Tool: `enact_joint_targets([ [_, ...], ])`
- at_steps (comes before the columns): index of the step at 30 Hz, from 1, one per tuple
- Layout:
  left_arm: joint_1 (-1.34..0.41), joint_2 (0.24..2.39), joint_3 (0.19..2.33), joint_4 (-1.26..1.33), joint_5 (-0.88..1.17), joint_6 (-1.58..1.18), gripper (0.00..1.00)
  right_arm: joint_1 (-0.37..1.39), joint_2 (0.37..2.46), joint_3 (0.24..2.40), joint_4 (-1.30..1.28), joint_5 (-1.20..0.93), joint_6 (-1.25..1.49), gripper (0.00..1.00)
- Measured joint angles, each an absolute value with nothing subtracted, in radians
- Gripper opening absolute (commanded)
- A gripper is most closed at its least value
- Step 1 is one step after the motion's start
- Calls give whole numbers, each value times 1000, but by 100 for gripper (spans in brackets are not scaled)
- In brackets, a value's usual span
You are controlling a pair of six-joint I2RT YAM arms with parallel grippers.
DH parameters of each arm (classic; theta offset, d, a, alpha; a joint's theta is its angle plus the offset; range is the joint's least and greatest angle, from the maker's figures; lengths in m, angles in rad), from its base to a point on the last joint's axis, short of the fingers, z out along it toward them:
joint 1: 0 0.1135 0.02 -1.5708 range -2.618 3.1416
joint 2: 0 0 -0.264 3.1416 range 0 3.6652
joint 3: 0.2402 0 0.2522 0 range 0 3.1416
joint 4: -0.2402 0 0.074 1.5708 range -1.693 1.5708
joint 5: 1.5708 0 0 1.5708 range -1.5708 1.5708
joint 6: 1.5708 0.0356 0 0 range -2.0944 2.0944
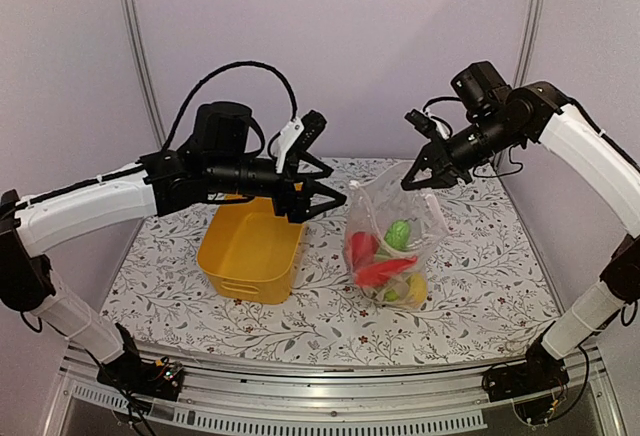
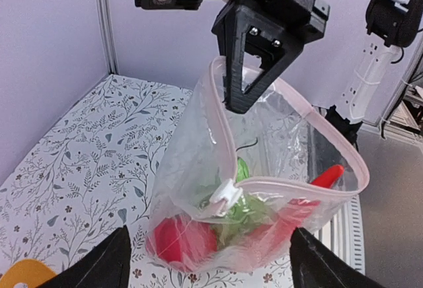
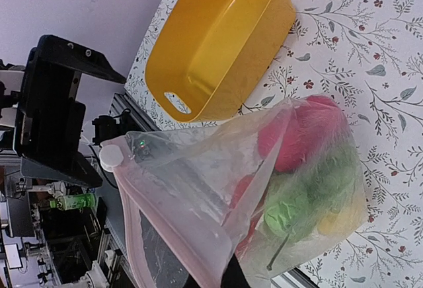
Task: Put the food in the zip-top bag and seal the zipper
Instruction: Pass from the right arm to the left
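Note:
The clear zip-top bag (image 1: 392, 218) stands on the table with its mouth hanging open. Inside are two red pieces (image 1: 361, 248), a round one and a long one, with green and yellow pieces (image 1: 416, 290). My right gripper (image 1: 428, 178) is shut on the bag's top rim and holds it up; the left wrist view shows its fingers (image 2: 232, 96) pinching the rim. My left gripper (image 1: 332, 159) is open wide just left of the bag, its jaws pointing at the bag (image 2: 264, 149). The pinkish zipper (image 2: 301, 185) carries a white slider (image 2: 225, 195), which also shows in the right wrist view (image 3: 110, 158).
A yellow basket (image 1: 250, 251) with handle slots stands left of the bag, under my left arm; it looks empty in the right wrist view (image 3: 218, 43). The flowered tablecloth (image 1: 480, 256) ends at a metal rail at the front. Walls close the back and sides.

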State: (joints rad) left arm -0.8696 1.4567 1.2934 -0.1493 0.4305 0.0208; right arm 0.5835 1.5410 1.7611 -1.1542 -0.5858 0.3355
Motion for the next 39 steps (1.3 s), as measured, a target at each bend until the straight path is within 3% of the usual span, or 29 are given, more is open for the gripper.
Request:
enact_joint_targets([
  [4,-874,1526,1264,-120,466,27,82,591,1544,1729,-1166,-599,286,0],
  [9,-875,1617,1242,-39,501,35,69,591,1581,1733,-1172,-577,236,0],
  [14,-876,1694,1242,64,543,39,41,591,1641,1763,-1172,-554,218,7],
  [20,-875,1748,1246,165,571,-11,21,591,1702,1891,-1219,-498,223,24],
  [24,-865,1752,1249,199,575,-59,7,591,1708,1974,-1251,-441,236,30],
  [35,-841,1743,1283,158,592,-126,4,617,1558,1941,-1224,-402,269,26],
  [39,-836,1740,1301,117,596,-133,4,701,1539,1929,-1211,-405,266,31],
])
